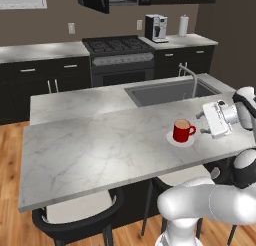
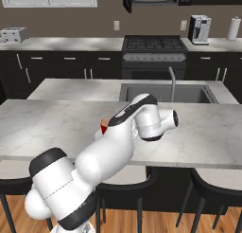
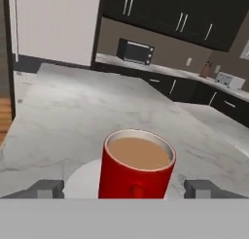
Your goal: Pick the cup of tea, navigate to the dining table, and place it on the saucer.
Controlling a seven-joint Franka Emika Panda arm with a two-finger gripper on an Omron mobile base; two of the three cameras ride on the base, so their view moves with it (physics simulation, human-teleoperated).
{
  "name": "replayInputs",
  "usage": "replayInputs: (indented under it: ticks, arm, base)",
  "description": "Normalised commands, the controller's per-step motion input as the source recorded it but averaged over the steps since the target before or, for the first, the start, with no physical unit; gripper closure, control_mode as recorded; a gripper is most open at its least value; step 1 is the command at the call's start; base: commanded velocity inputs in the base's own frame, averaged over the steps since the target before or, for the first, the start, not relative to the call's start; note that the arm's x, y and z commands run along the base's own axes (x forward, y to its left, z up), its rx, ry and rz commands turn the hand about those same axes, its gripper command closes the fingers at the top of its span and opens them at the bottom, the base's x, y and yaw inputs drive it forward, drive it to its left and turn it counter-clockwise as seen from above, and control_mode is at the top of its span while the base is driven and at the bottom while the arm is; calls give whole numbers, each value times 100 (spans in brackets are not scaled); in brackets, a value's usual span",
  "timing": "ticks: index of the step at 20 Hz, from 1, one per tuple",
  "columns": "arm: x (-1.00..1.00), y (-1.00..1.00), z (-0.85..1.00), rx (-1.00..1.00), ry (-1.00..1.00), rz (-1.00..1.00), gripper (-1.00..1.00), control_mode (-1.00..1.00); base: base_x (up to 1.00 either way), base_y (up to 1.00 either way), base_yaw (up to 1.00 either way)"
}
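Observation:
The red cup of tea (image 1: pixel 183 130) stands upright on the white saucer (image 1: pixel 171 139), on the marble dining table (image 1: pixel 100 145). My gripper (image 1: pixel 201 123) is just right of the cup, level with it, and is open. In the hand view the cup (image 3: pixel 136 167), full of tan liquid, sits on the saucer (image 3: pixel 82 177) between my two wide-apart fingertips (image 3: pixel 47 188), and its handle faces the camera. Neither fingertip touches it. In the right base view my arm hides all but a red sliver of the cup (image 2: pixel 103 128).
Behind the table lies a counter with a sink (image 1: pixel 170 91) and a tall faucet (image 1: pixel 191 77). Against the back wall stand a stove (image 1: pixel 120 47), a coffee machine (image 1: pixel 156 28) and a toaster (image 2: pixel 13 34). Black stools (image 1: pixel 80 217) line the table's near edge.

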Motion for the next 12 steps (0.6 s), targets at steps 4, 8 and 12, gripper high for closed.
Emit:
replayInputs:
  ticks: [4,8,12]
  arm:
    - [-77,-26,75,-1,0,0,-100,-100]
    - [-91,17,59,-14,3,-3,-100,-100]
    - [-60,67,53,-29,13,-11,-100,-100]
  base:
    - [0,0,0]
    - [0,0,0]
    - [0,0,0]
